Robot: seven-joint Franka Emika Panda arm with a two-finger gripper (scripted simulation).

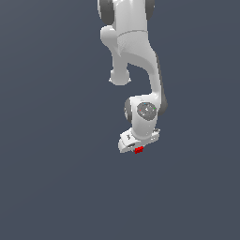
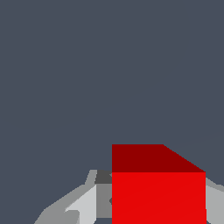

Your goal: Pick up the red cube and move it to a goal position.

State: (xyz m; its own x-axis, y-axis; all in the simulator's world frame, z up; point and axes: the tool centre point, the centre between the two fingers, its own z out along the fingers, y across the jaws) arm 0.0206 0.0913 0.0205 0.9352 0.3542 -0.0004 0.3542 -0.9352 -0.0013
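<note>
The red cube (image 1: 138,150) is a tiny bright red block right under the white hand of my arm in the exterior view. In the wrist view the red cube (image 2: 158,192) is large and close, sitting between my two fingers. One grey finger (image 2: 103,199) lies against one side face and the other finger (image 2: 214,203) against the opposite face, with no gap showing on either side. My gripper (image 1: 138,147) points downward, shut on the cube. My gripper (image 2: 158,210) is mostly covered by the cube in the wrist view.
The white arm (image 1: 133,51) hangs down from the top of the exterior view. Everything around it is a plain dark grey-blue surface (image 1: 56,164). No other object or marker shows.
</note>
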